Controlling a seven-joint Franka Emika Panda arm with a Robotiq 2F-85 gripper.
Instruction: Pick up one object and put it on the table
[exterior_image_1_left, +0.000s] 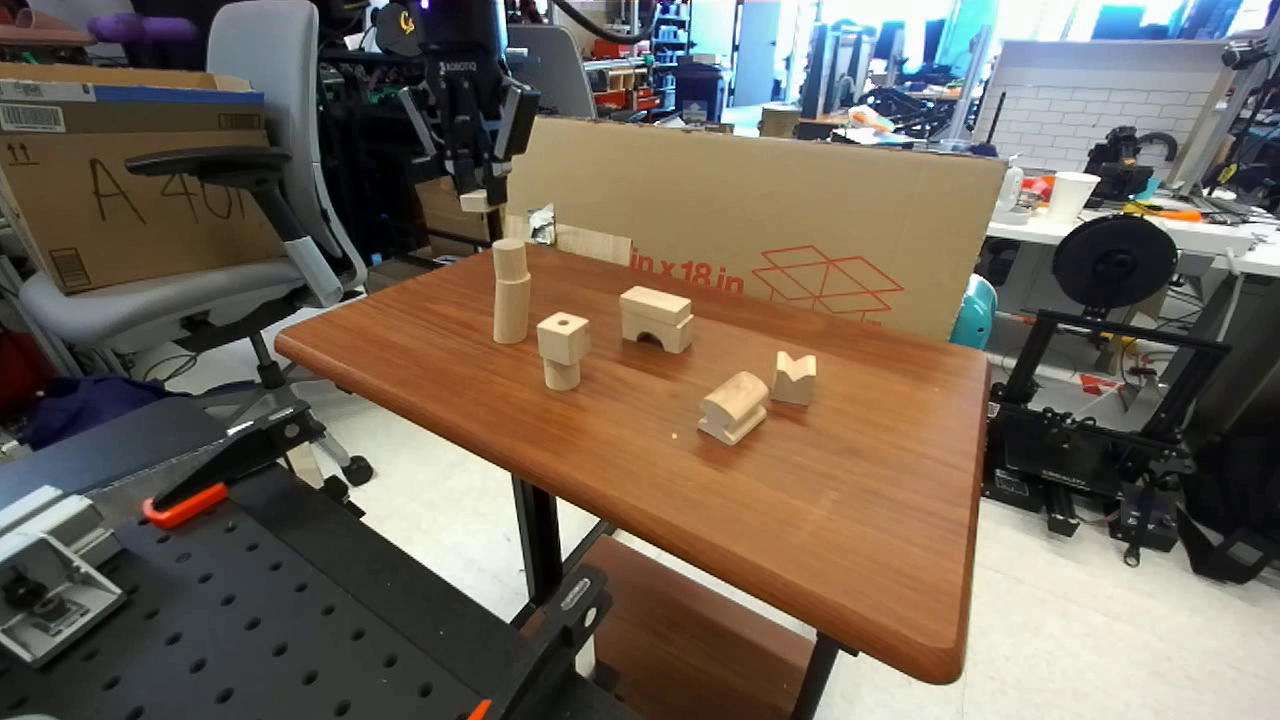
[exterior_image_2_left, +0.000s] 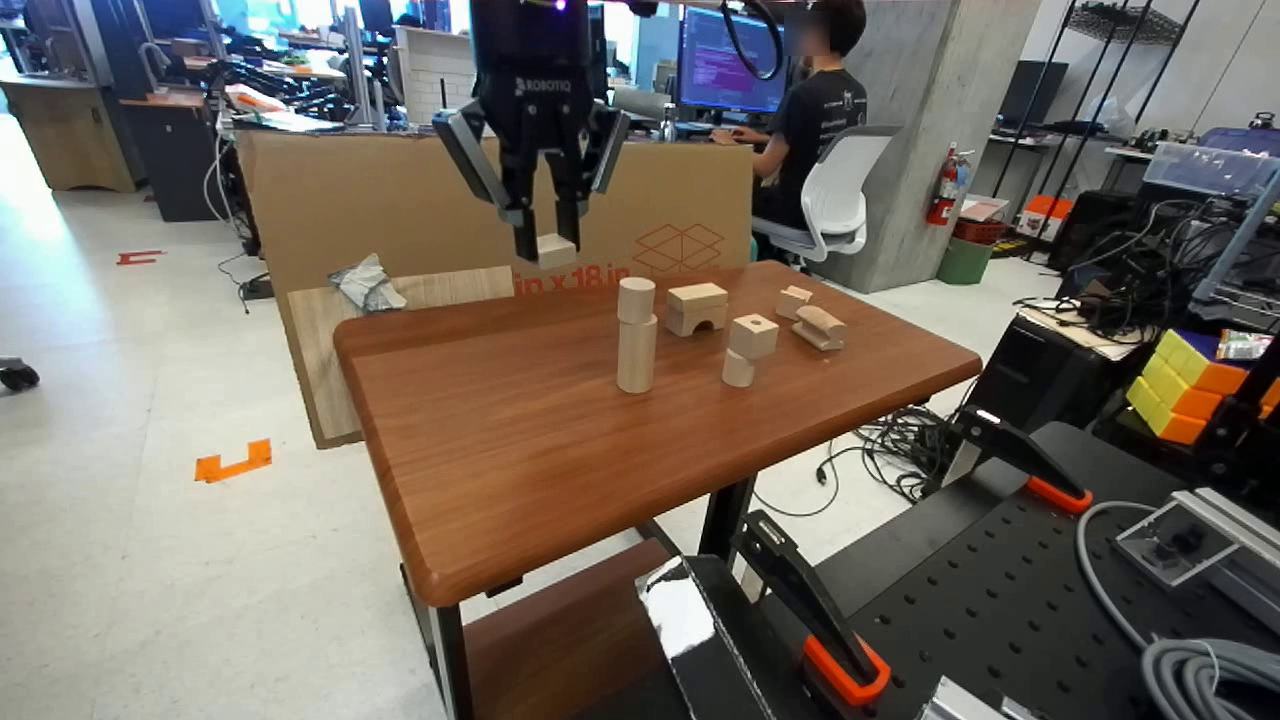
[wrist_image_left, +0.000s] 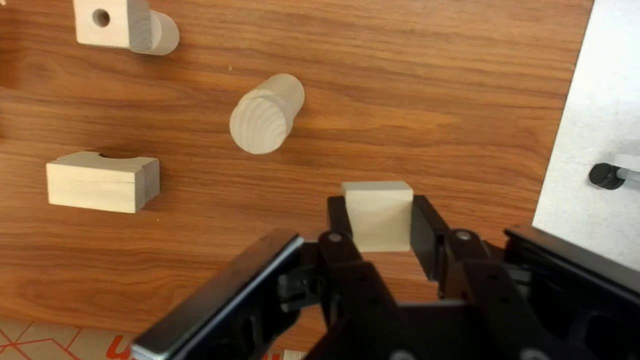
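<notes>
- Gripping a pale wooden block (wrist_image_left: 382, 220) by two opposite sides, the gripper (exterior_image_2_left: 547, 236) holds it raised clear of the table (exterior_image_2_left: 480, 400).
- Both show in the upper middle of an exterior view, and below and right of centre in the wrist view.
- The table's reddish-brown top spans the middle of both exterior views.
- Left of centre in an exterior view, a short cylinder (exterior_image_1_left: 510, 260) stands on a taller cylinder (exterior_image_1_left: 512, 312).
- Lower, near these, a cube with a hole (exterior_image_1_left: 560, 342) sits on a stubby peg (exterior_image_1_left: 562, 376).
- Around mid-frame, an oblong block (exterior_image_1_left: 650, 306) tops an arch block (exterior_image_1_left: 677, 338).
- Right of centre, a rounded-top piece (exterior_image_1_left: 737, 402) is just beside a notched block (exterior_image_1_left: 795, 384).
- Behind the table stands a cardboard sheet (exterior_image_1_left: 780, 200); a black perforated bench (exterior_image_1_left: 300, 600) fills the lower left.
</notes>
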